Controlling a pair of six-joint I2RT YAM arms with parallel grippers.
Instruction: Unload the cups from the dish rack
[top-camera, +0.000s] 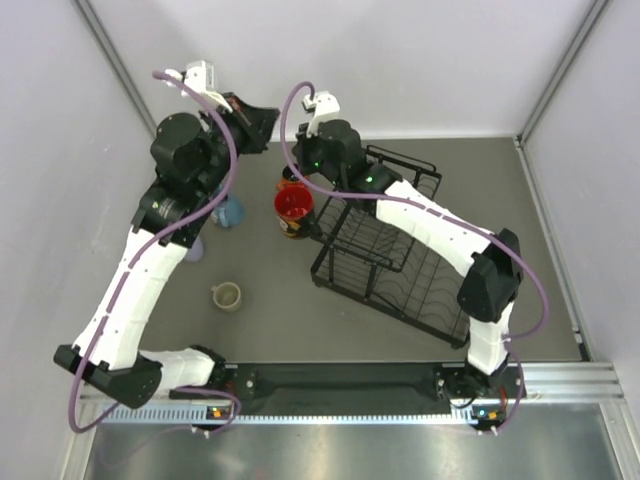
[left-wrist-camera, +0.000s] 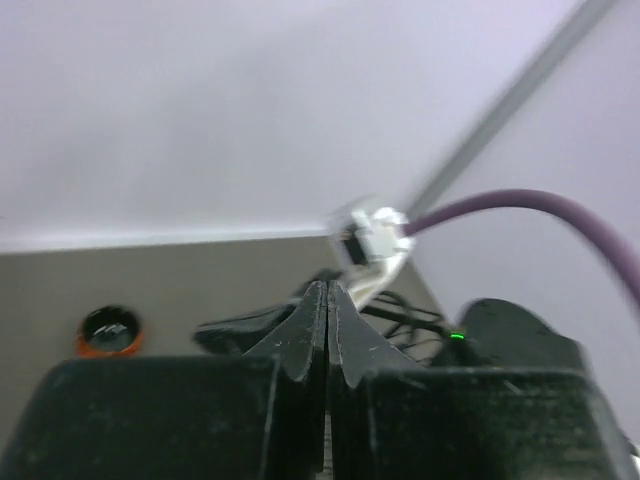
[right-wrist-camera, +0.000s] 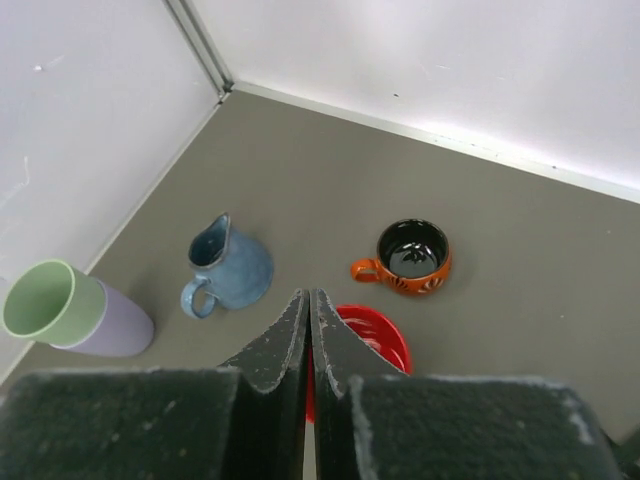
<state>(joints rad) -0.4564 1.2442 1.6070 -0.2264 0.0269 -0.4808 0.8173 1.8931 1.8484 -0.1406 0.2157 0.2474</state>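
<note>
The black wire dish rack (top-camera: 392, 256) sits right of centre in the overhead view and looks free of cups; five appear to stand on the matte grey-brown tabletop (top-camera: 300, 325) to its left, the sixth stacked in one of them. The left gripper (left-wrist-camera: 327, 290) is pressed together on nothing, lifted toward the back wall. The right gripper (right-wrist-camera: 308, 298) is also pressed together and empty, and hangs above the large red patterned mug (right-wrist-camera: 372, 336), which stands just beside the rack's corner. A careless drop or sideways sweep could tip that mug or push it into the small squat orange cup (right-wrist-camera: 413, 255) behind it. The left arm overhangs the blue mug (right-wrist-camera: 230, 270) and the mint-green tumbler (right-wrist-camera: 42, 298) stacked in the lavender tumbler (right-wrist-camera: 122, 326), so pulling back low could topple them. The small beige mug (top-camera: 227, 296) stands apart. Pale panel walls (top-camera: 400, 60) enclose the surface.
</note>
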